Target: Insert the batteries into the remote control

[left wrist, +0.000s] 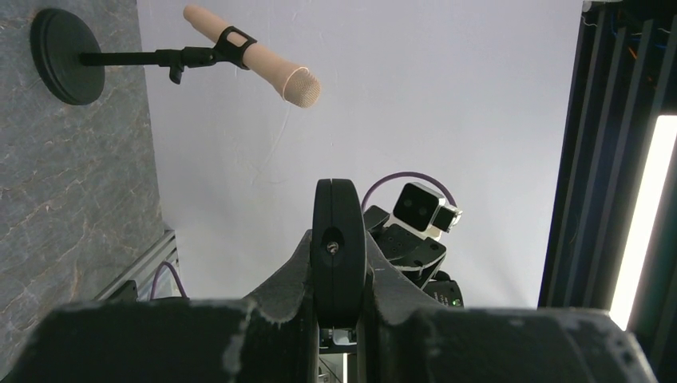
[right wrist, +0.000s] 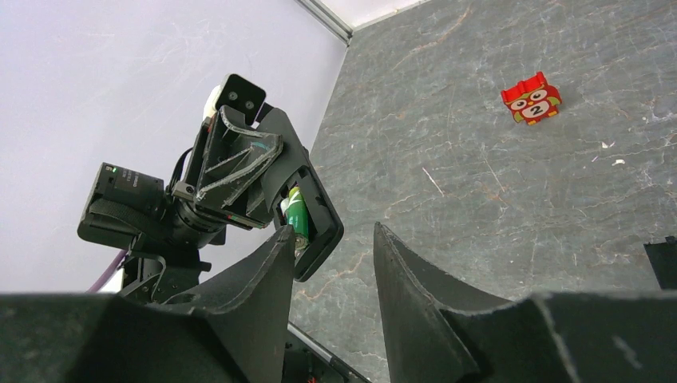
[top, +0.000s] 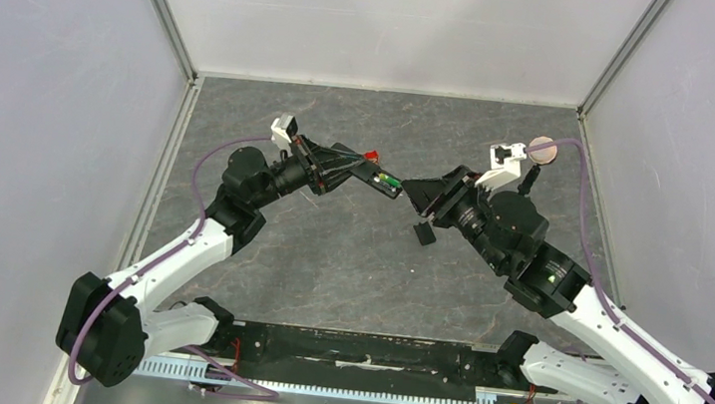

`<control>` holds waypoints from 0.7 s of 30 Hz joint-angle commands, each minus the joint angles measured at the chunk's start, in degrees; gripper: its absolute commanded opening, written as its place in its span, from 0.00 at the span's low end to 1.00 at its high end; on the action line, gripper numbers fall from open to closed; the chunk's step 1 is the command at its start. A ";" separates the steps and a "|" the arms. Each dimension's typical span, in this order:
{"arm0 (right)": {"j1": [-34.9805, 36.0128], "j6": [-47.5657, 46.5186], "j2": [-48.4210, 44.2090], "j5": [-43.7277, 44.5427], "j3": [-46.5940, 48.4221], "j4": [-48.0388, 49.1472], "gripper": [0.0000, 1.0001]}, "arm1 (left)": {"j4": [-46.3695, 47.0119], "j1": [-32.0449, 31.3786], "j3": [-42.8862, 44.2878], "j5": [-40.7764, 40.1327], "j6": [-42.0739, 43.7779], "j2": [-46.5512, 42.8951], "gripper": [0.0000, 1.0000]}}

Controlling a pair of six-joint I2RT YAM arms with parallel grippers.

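My left gripper (top: 342, 172) is shut on the black remote control (top: 368, 174) and holds it above the table, its end pointing at the right arm. In the left wrist view the remote (left wrist: 338, 239) shows end-on, clamped between the fingers. A bright green battery (top: 389, 180) sits in the open compartment at the remote's tip; the right wrist view shows it (right wrist: 298, 217) inside the remote (right wrist: 315, 215). My right gripper (top: 418, 197) is open and empty, just right of the remote's tip (right wrist: 333, 231). I cannot make out the dark battery.
A small red-and-white box (top: 371, 154) lies on the table behind the remote, also in the right wrist view (right wrist: 532, 98). A small flat black piece (top: 423, 234) lies under the right gripper. A black round-based stand with a tan microphone (top: 541, 149) stands far right.
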 commanded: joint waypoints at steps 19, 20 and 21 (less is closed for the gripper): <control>-0.21 0.09 3.51 -1.13 0.85 0.14 0.38 | 2.06 0.08 4.79 4.02 3.00 -1.17 0.02; -0.25 0.04 3.53 -1.14 0.84 0.00 0.38 | 1.88 0.02 5.13 4.58 3.50 -1.07 0.02; -0.31 0.11 3.54 -1.02 0.88 -0.12 0.38 | 1.27 0.00 5.65 5.26 4.01 -0.92 0.02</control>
